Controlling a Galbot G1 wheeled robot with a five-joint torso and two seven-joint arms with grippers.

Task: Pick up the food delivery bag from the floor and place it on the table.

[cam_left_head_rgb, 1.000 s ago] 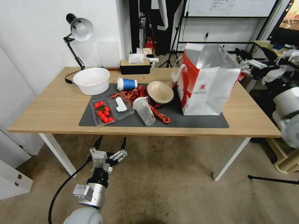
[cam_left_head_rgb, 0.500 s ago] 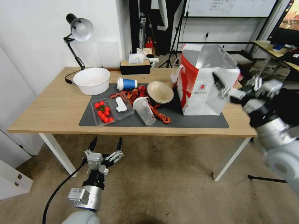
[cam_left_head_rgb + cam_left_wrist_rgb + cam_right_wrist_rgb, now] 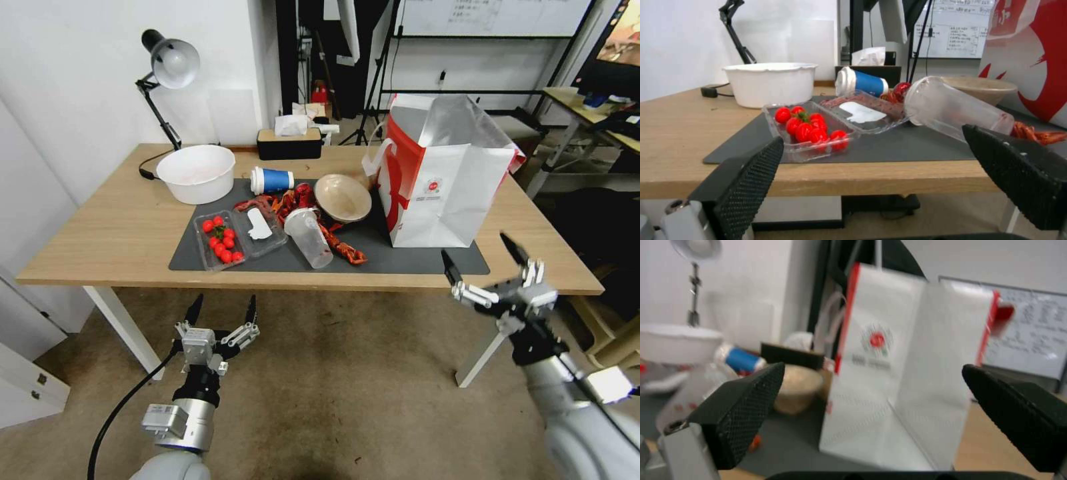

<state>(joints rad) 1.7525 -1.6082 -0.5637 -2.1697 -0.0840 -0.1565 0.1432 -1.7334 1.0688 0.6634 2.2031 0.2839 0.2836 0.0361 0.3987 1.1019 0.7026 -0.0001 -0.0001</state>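
- The food delivery bag (image 3: pixel 443 179) stands upright on the right end of the dark mat (image 3: pixel 400 257) on the table (image 3: pixel 113 230), held by neither claw.
- The right gripper (image 3: pixel 485 264), fingers spread and empty, hangs off the near table edge; the bag lies beyond it, slightly left.
- The left gripper (image 3: pixel 222 309), also spread, sits low at near left, much farther from the bag.

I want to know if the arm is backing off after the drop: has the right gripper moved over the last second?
Yes. The right gripper has come down and toward the robot, from beside the food delivery bag to just over the table's front edge, open.
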